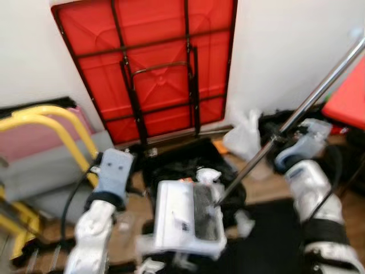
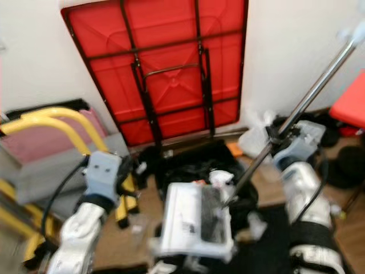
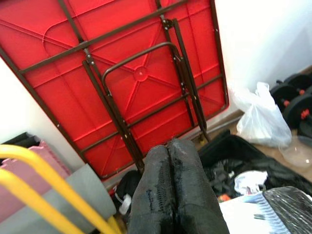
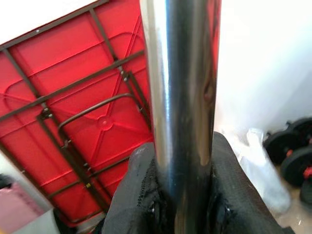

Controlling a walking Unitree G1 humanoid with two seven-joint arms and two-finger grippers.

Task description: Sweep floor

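Observation:
A silver broom pole (image 1: 296, 114) slants from the upper right down to a white sweeper head (image 1: 188, 220) with a black brush strip, held up over a black bin. My right gripper (image 4: 183, 195) is shut around the pole, which runs between its two black fingers (image 4: 134, 195); the same right gripper (image 1: 279, 140) holds the pole midway in the left eye view. My left gripper (image 3: 170, 190) is shut with nothing in it, its fingers pressed together, raised at the left and pointing toward the red table (image 1: 154, 63).
The folded red table leans on the white wall. Yellow rails (image 1: 57, 123) over grey and pink mats stand at the left. A black bag (image 1: 188, 162) lies below the sweeper head, a white plastic bag (image 1: 245, 137) and dumbbells (image 3: 295, 95) at the right.

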